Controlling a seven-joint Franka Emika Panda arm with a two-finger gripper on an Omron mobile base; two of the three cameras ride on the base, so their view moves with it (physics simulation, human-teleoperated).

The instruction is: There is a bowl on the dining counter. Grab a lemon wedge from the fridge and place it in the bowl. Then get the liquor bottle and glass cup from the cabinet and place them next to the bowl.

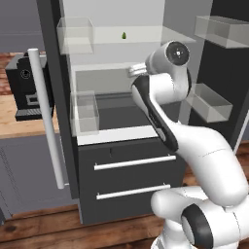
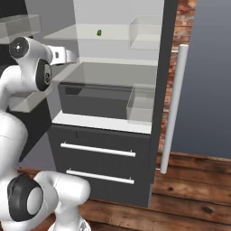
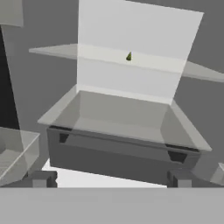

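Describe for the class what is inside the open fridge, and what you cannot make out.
Inside the fridge, one small green lemon wedge sits on the upper shelf. Clear bins on the doors look empty. The dark drawer's contents cannot be seen.

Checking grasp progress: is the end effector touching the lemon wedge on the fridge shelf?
Apart. In the hand view the end effector sits open at the bottom, while the lemon wedge lies far off on the shelf above the drawer.

Fridge (image 1: 126,160) open, doors swung wide; lemon wedge (image 1: 124,35) on upper shelf (image 1: 141,35); white arm (image 1: 160,107) reaching inside below it.
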